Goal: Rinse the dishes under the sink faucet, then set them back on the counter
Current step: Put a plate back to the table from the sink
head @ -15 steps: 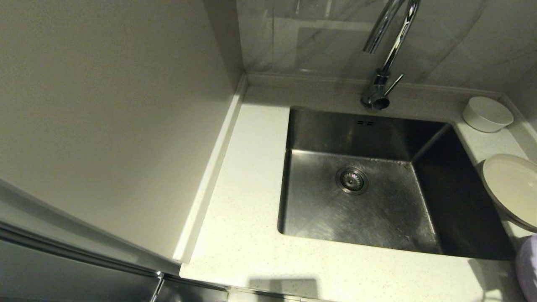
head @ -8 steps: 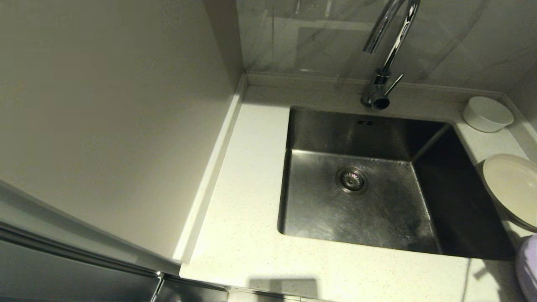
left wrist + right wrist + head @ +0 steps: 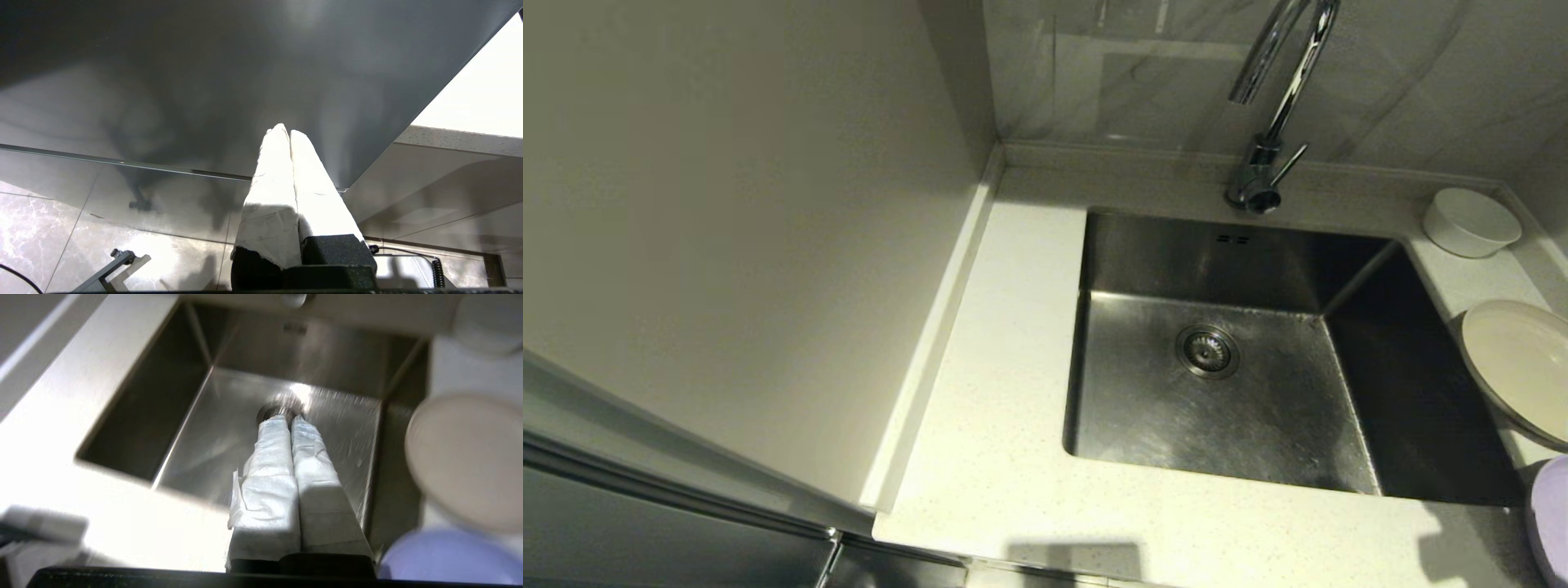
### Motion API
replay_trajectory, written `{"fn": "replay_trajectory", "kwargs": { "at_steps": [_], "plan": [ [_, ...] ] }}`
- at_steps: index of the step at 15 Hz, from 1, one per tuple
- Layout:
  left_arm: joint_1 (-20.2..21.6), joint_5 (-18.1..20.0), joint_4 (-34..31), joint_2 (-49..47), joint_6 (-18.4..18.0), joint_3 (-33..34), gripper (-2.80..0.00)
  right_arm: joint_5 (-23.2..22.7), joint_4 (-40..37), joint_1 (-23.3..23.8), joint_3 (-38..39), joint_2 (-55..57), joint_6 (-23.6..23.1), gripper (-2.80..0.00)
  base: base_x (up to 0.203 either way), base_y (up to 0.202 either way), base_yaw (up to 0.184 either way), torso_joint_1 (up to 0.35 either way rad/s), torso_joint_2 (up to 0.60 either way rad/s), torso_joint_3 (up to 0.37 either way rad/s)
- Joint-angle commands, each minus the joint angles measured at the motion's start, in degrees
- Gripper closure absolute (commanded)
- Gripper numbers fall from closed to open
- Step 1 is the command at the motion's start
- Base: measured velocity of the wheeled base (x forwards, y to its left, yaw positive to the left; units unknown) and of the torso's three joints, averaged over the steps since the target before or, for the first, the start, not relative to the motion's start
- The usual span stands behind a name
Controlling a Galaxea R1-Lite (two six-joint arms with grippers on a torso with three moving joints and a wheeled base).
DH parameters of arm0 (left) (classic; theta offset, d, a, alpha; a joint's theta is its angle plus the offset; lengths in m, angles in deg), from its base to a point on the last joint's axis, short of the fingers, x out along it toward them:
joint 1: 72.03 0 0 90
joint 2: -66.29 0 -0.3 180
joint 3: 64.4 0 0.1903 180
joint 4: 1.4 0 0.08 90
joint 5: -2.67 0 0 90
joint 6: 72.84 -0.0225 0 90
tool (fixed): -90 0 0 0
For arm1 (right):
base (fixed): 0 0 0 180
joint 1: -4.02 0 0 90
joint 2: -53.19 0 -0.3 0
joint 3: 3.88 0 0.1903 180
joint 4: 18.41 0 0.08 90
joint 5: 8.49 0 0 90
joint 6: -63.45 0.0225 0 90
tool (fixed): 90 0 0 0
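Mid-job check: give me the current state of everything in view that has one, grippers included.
Tall chrome gooseneck faucet: no water running.
Brushed stainless-steel sink: nothing in it, drain strainer seated.
Small white bowl: on the counter, far right corner.
Cream shallow plate: on the counter, right of sink.
Lilac plate: on the counter, nearest the robot.
Right gripper: shut, holding nothing, above the sink.
Left gripper: shut, holding nothing, parked below the counter.

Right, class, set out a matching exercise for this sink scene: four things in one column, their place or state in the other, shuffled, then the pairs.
Things:
1. white bowl
2. cream plate
3. lilac plate
4. drain strainer

Places or states:
A. in the sink floor
B. counter's back right corner
C. nearest the robot, cut by the picture's edge
D. counter right of the sink, between two other dishes

Pairs: 1-B, 2-D, 3-C, 4-A
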Motion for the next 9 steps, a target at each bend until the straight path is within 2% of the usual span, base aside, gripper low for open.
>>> {"fn": "replay_trajectory", "kwargs": {
  "at_steps": [1, 5, 8, 9],
  "plan": [
    [0.0, -0.02, 0.02, 0.09, 0.03, 0.0, 0.0, -0.19, 1.09, -1.32, 10.54, -13.94, 0.21, 0.0, 0.0, 0.0, 0.0, 0.0, 0.0, 0.0],
    [0.0, -0.02, 0.02, 0.09, 0.03, 0.0, 0.0, 0.12, 5.29, -4.97, 21.74, -22.5, 0.13, 0.0, 0.0, 0.0, 0.0, 0.0, 0.0, 0.0],
    [0.0, -0.02, 0.02, 0.09, 0.03, 0.0, 0.0, 0.45, 8.46, -5.27, 28.51, -25.74, -0.03, 0.0, 0.0, 0.0, 0.0, 0.0, 0.0, 0.0],
    [0.0, -0.02, 0.02, 0.09, 0.03, 0.0, 0.0, 2.23, 8.65, -5.2, 29.77, -26.79, -0.02, 0.0, 0.0, 0.0, 0.0, 0.0, 0.0, 0.0]
  ]
}}
